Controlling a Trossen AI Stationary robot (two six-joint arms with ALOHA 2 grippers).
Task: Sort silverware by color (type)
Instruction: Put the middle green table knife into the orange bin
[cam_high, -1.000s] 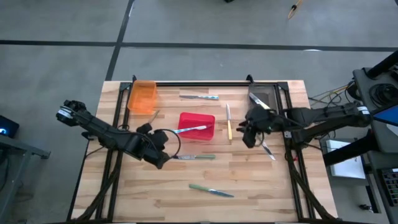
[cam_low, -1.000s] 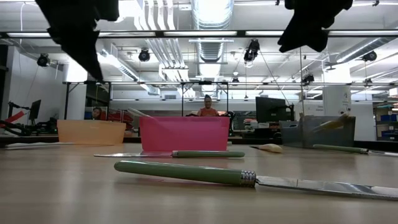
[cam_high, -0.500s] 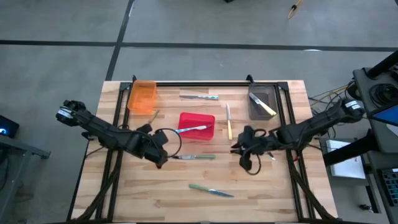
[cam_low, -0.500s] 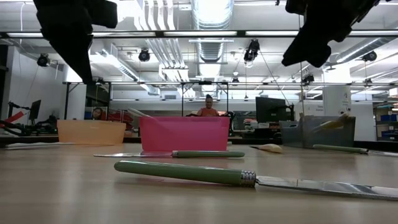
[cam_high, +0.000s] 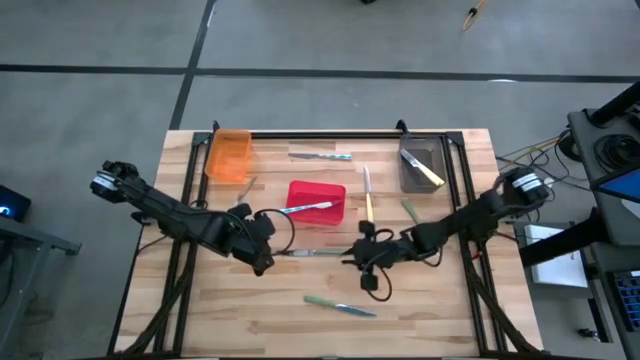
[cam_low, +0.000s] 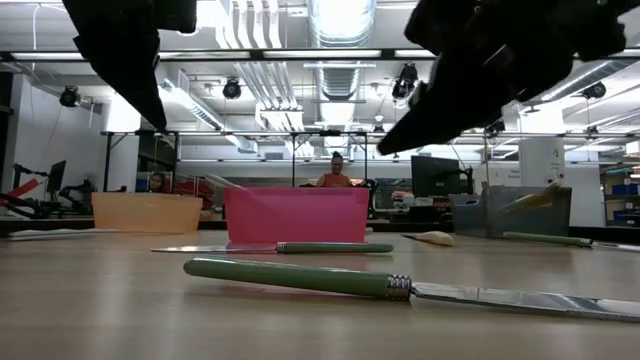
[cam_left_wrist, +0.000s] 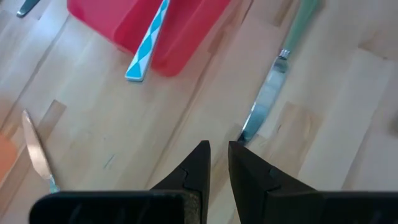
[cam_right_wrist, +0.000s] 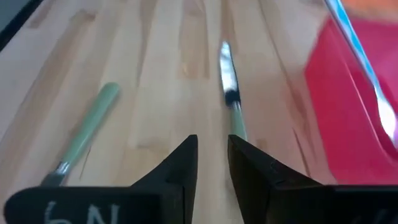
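Item: slim green-handled metal knife (cam_high: 312, 253), mid-table. Likely light, rigid, slick; grasp handle. Right gripper (cam_high: 362, 258) above, fingers nearly closed, empty. Left gripper (cam_high: 262, 262) likewise.

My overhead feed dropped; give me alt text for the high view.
Both claws hang over a green knife at the table's middle, left claw at its blade, right claw at its handle. Behind it, a red bin holds a blue-handled utensil.
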